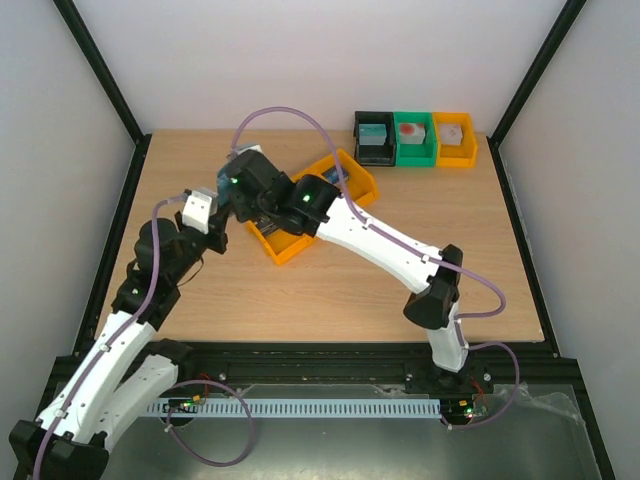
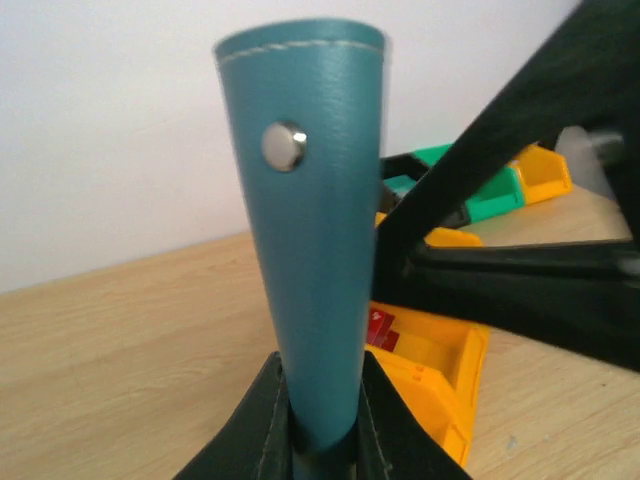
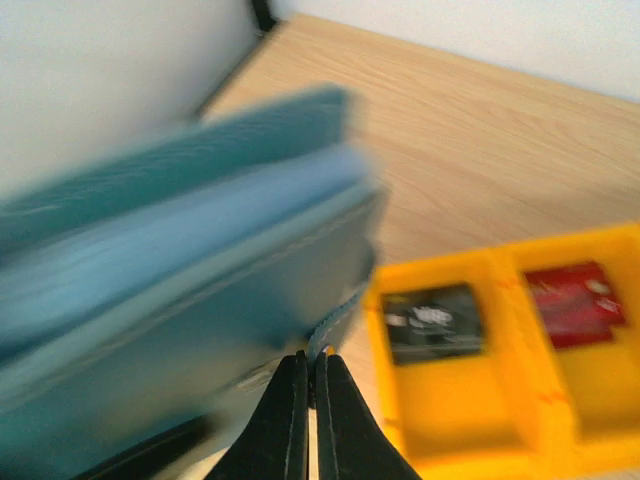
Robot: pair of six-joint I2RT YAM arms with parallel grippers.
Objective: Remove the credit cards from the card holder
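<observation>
The teal card holder [image 2: 315, 200] with a metal snap stands upright in my left gripper [image 2: 322, 420], which is shut on its lower end. In the right wrist view the holder [image 3: 200, 260] fills the left side, blurred. My right gripper [image 3: 312, 365] is shut on a thin stitched edge of it. A dark grey-black card [image 3: 432, 320] and a red card [image 3: 572, 302] lie in separate compartments of the orange bin [image 3: 470, 430]. The red card also shows in the left wrist view [image 2: 380, 328]. A blue card shows in the bin's right end in the top view. In the top view both grippers, left [image 1: 232, 190] and right [image 1: 262, 205], meet over the bin's left end.
The long orange bin [image 1: 345, 168] lies diagonally at the table's middle. Three small bins stand at the back right: black [image 1: 374, 137], green [image 1: 412, 138] and orange [image 1: 455, 138]. The right arm [image 2: 520, 230] crosses close to the left gripper.
</observation>
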